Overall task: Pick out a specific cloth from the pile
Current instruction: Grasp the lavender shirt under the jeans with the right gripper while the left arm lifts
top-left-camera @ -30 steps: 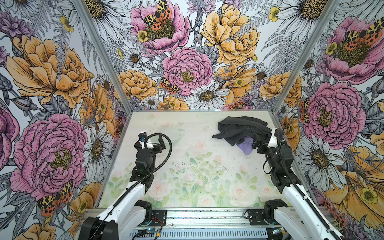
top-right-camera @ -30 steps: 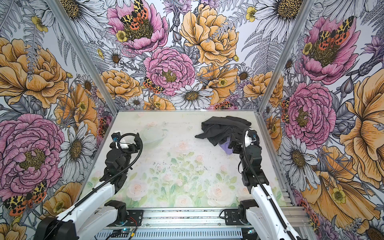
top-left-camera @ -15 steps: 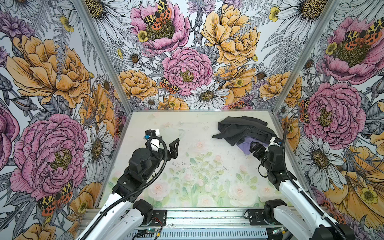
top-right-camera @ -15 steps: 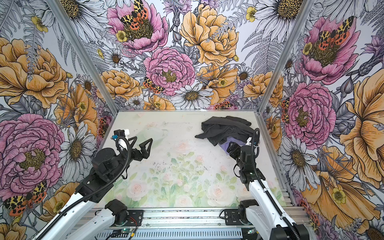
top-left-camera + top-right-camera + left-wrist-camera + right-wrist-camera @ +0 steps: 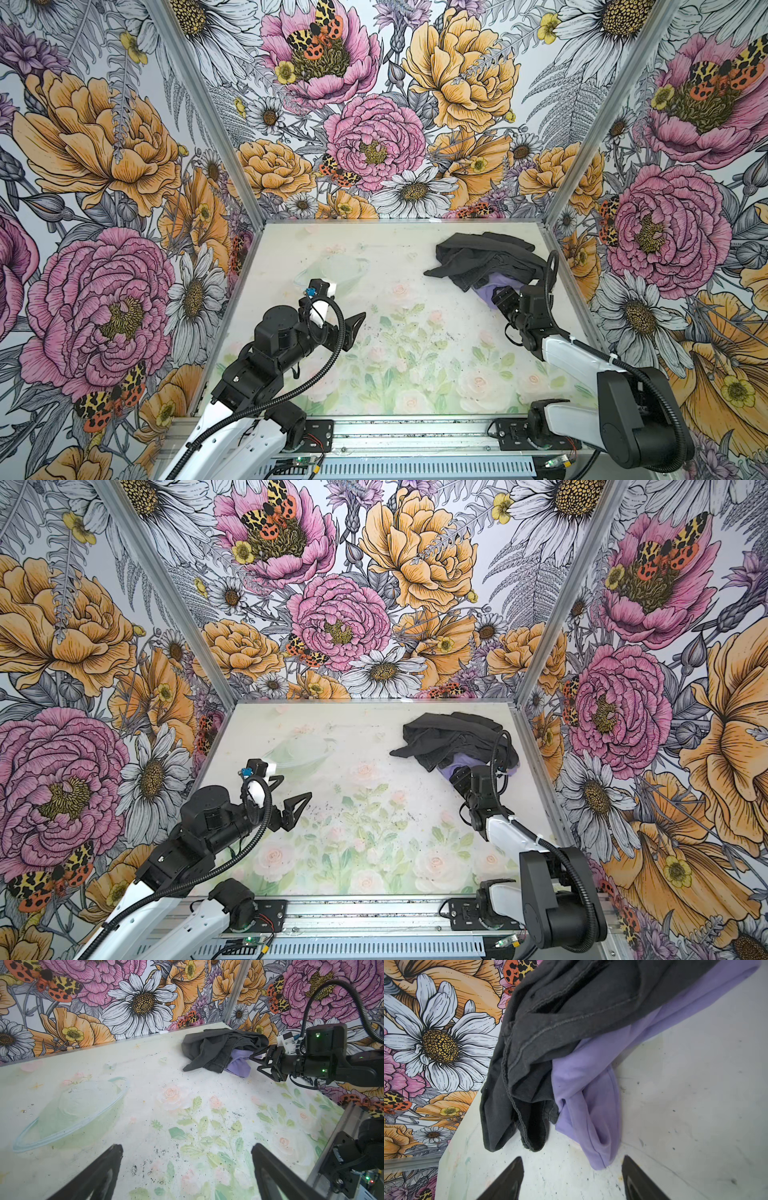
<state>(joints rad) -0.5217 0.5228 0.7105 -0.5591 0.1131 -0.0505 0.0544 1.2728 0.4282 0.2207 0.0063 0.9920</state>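
Lavender-purple, thin, plain cloth (image 5: pixel 487 293) (image 5: pixel 457 767) (image 5: pixel 239 1064) (image 5: pixel 591 1095) lies at the far right of the pale, floral-printed tabletop (image 5: pixel 395 353). Most of it is tucked under the near edge of a heap (image 5: pixel 482 253) (image 5: pixel 449 733) (image 5: pixel 218 1047) (image 5: pixel 560 1022) of black and charcoal garments, one with denim-like seams. A folded end of the cloth pokes out onto the bare surface. The right gripper (image 5: pixel 498 297) (image 5: pixel 255 1062) (image 5: pixel 572 1157) sits low at that end with its two black fingers parted. The cloth's tip lies between them, close to one finger, not pinched. The left gripper (image 5: pixel 357 322) (image 5: pixel 187 1145) hovers over the middle-left of the table, well apart from the heap, fingers spread wide and holding nothing.
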